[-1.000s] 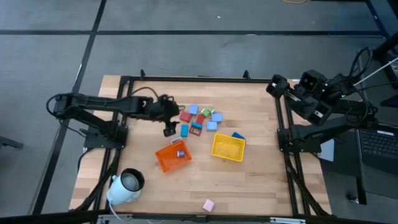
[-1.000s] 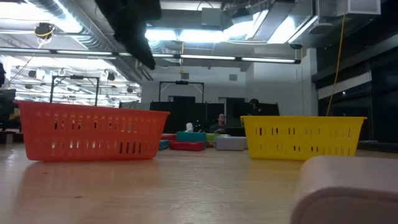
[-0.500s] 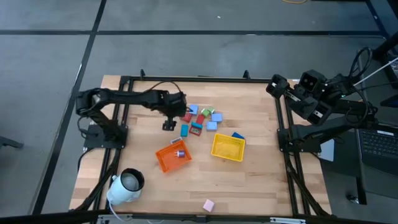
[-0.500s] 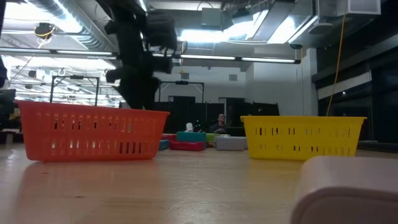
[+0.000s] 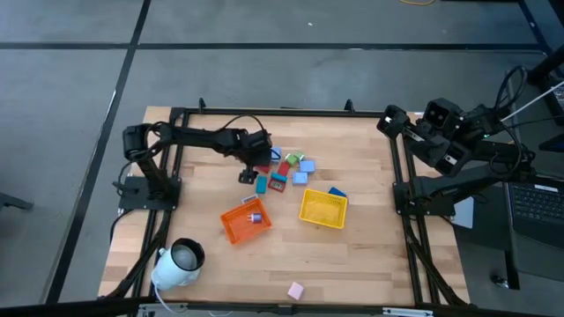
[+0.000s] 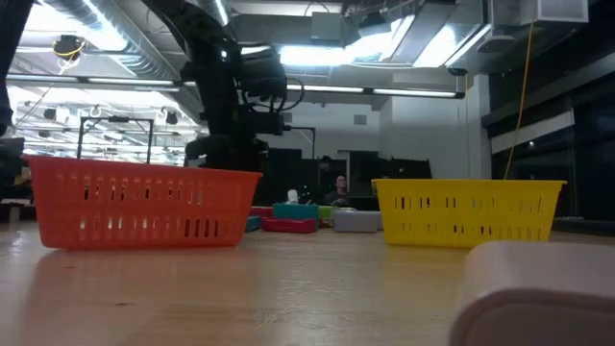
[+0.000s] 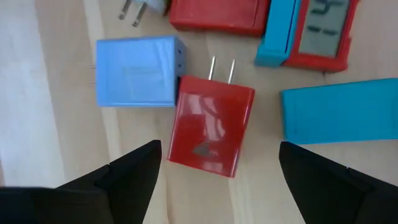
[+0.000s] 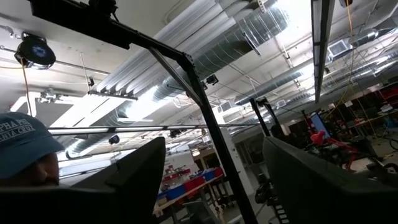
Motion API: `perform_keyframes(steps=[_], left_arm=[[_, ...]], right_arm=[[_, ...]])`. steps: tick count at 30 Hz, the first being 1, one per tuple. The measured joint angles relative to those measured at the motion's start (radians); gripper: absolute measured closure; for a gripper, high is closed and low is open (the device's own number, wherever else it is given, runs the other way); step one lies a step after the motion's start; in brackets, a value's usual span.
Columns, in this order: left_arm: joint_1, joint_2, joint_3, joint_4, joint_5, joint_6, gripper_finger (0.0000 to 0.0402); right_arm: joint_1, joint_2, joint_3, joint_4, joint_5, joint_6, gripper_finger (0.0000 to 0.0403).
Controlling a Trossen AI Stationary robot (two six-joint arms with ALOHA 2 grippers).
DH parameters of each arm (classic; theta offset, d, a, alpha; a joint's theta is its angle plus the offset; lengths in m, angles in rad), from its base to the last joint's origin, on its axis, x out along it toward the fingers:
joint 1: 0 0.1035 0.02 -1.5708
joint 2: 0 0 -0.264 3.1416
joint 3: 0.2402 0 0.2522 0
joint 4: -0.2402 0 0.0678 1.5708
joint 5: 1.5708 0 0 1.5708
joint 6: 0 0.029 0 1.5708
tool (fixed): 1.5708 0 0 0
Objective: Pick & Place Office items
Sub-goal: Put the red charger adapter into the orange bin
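- The left claw [image 7: 214,180] hangs wide open and empty over a cluster of small office items [image 5: 284,169] near the centre of the wooden surface [image 5: 370,255].
- Between its fingers lies a red plug block [image 7: 210,134], touching a blue block [image 7: 135,72] at its 10 o'clock.
- An orange tray [image 5: 244,220] sits at 7 o'clock of the cluster, a yellow tray [image 5: 322,209] at 4 o'clock.
- The right claw [image 8: 211,180], fingers apart and empty, is raised off the surface's right edge.

The left pincer [image 5: 253,165] hovers over the office items [image 5: 286,169] near the orange tray [image 5: 234,228].
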State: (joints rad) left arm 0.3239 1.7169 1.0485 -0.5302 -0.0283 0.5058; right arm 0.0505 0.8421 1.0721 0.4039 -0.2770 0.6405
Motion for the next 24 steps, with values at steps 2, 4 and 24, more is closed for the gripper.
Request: perform_keyframes(steps=[2,4,24], left_arm=[[-0.002,0.016,0.000,0.029,0.000,0.006,0.0079],[-0.002,0.031,0.000,0.040,0.002,0.006,0.0079],[0.053,0.101,0.000,0.085,0.025,-0.095,0.0120]], right_arm=[[0.000,0.000,0.000,0.000,0.000,0.003,0.0126],[0.000,0.000,0.000,0.000,0.000,0.003,0.0126],[0.000,-0.002,0.000,0.001,0.000,0.033,0.0126]])
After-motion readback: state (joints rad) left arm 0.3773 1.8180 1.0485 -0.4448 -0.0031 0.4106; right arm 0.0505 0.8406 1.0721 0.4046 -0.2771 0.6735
